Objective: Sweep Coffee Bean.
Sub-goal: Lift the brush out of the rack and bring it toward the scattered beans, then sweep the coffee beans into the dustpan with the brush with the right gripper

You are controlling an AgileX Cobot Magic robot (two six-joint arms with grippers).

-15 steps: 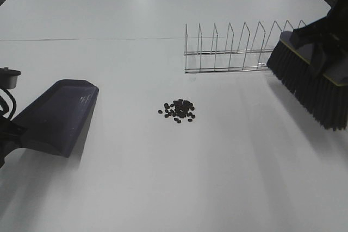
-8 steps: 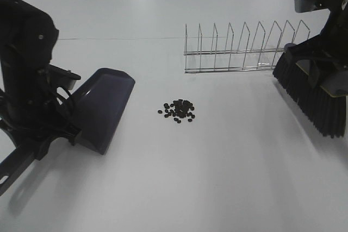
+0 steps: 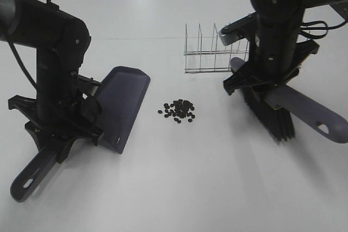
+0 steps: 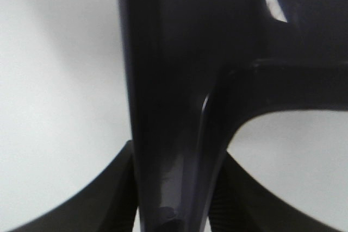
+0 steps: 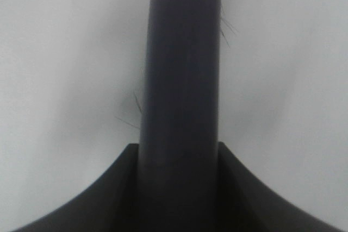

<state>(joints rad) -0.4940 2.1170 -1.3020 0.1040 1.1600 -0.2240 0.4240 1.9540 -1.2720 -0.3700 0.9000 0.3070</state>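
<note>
Both arms have swung inward, the left hand clamping the dustpan and the right hand clamping the brush either side of the beans heaped on the counter, where a hard stroke could scatter them past the dustpan.

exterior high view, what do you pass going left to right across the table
dustpan → coffee beans → brush
</note>
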